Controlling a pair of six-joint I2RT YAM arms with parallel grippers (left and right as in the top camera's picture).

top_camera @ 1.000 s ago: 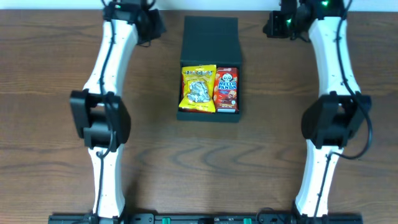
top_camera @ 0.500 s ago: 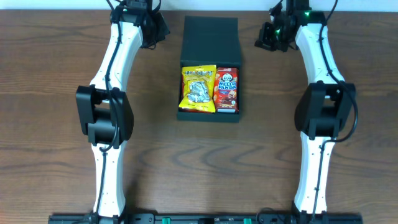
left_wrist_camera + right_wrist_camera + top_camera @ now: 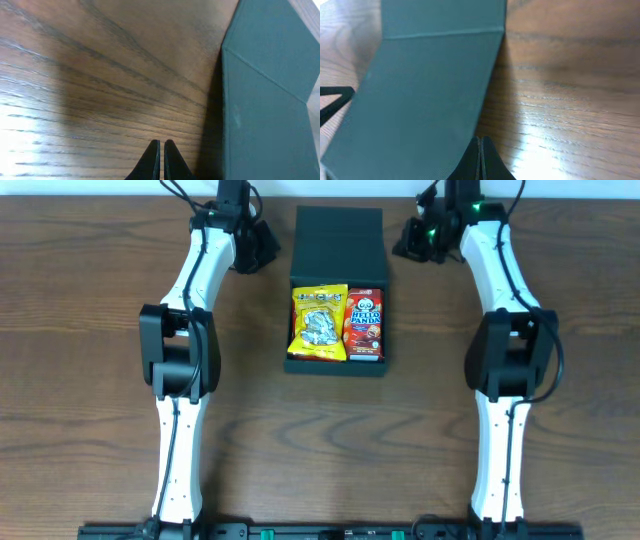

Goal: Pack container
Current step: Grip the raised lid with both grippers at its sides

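Observation:
The dark teal-green container [image 3: 337, 360] sits at the table's middle back, its flap lid [image 3: 339, 242] folded open away from me. Inside lie a yellow snack pack [image 3: 319, 322] and a red Hello Panda pack [image 3: 364, 325]. My left gripper [image 3: 268, 248] is shut and empty just left of the lid; its wrist view shows the shut gripper [image 3: 162, 144] over wood beside the lid [image 3: 265, 100]. My right gripper [image 3: 405, 245] is shut and empty just right of the lid; its wrist view shows it [image 3: 480, 140] at the lid's right edge [image 3: 430, 90].
The brown wooden table [image 3: 90, 330] lies around the container. A pale strip [image 3: 100, 188] runs along the table's far edge. Both white arms reach from the near edge up to the back corners beside the lid.
Both grippers have moved inward towards the open lid, the left one rightward and the right one leftward. The container and the two packs have not moved.

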